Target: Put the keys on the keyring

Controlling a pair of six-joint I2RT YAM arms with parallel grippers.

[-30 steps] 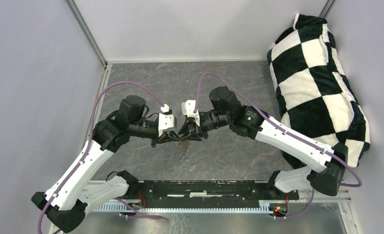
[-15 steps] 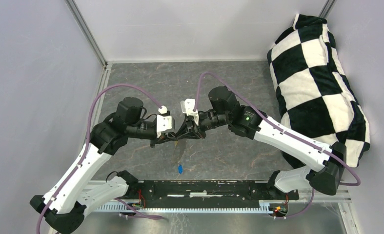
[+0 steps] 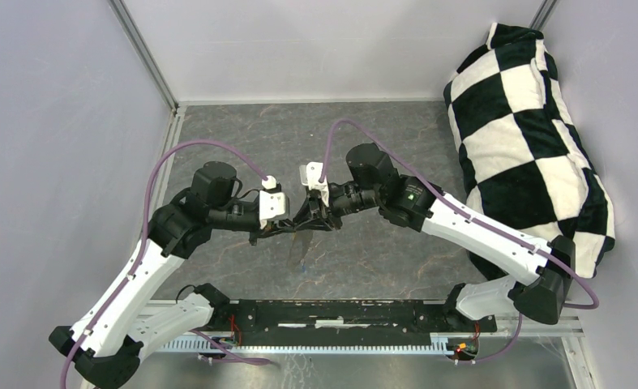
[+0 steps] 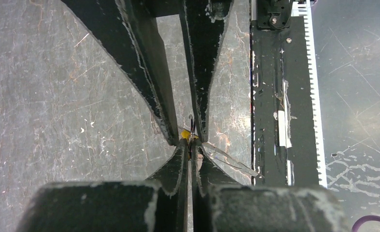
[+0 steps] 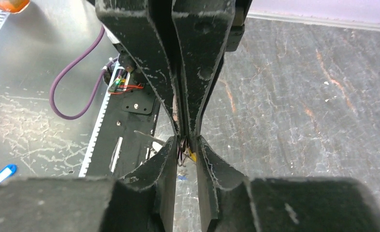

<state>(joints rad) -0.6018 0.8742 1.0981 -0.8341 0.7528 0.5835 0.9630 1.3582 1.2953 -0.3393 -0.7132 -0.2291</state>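
**Gold key at the ring's end, blue key hanging from the ring**

Both arms meet nose to nose at mid-frame of the overhead view, above the grey table (image 3: 242, 138). Left gripper (image 4: 191, 147) has its jaws pressed together, by the look of it clamped on the keyring (image 4: 225, 154); the ring's thin grey band trails off to the lower right of the left wrist view. Right gripper (image 5: 184, 145) comes in from the opposite side, jaws a little apart, straddling the left one's tips. Gold key (image 4: 184, 136) shows as a yellow speck right in that gap, just beside the ring's end; cannot tell whether the right pads pinch it or only bracket it, nor whether it is threaded. Blue key (image 5: 180, 177) is in nobody's grip; it hangs in the air under the grippers, lower centre of the right wrist view.

Step in hand, my read: threading the gold key onto the ring's end, fine-alignment stage; past halfway, since the blue key hangs from the ring. Next move calls for a tiny push of the key's hole along the band while the left clamp holds firm; slip risk looks high.
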